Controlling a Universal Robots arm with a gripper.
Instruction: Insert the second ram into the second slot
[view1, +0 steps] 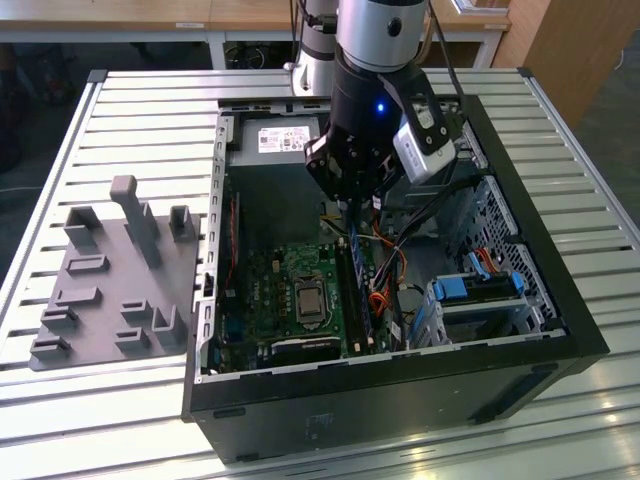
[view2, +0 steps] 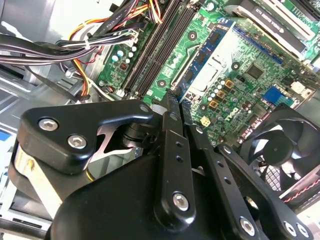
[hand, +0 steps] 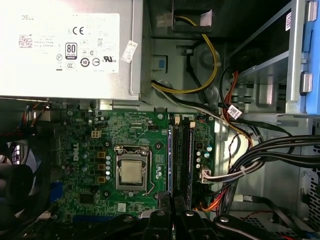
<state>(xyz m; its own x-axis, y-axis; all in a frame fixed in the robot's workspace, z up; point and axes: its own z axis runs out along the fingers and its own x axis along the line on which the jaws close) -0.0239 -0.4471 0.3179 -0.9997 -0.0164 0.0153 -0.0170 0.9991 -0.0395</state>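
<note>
The second ram (hand: 170, 160) is a thin dark-blue stick held in my gripper above the board. It also shows in the second wrist view, where small chips line the ram (view2: 202, 60), and in the exterior view as the ram (view1: 353, 262). My gripper (view2: 177, 102) hangs inside the open computer case (view1: 560, 330), right over the stick's near end. Its two black fingers (view2: 170, 150) are closed on the stick. Black slots (view2: 160, 45) run beside the stick.
The silver power supply (hand: 65, 45) fills the case's far end. Cable bundles (hand: 250, 160) run close beside the slots. A black fan (view2: 280, 145) sits by the board. Blue drive-bay tabs (view1: 480, 285) stand at the exterior view's right. A grey fixture plate (view1: 110, 280) lies outside the case.
</note>
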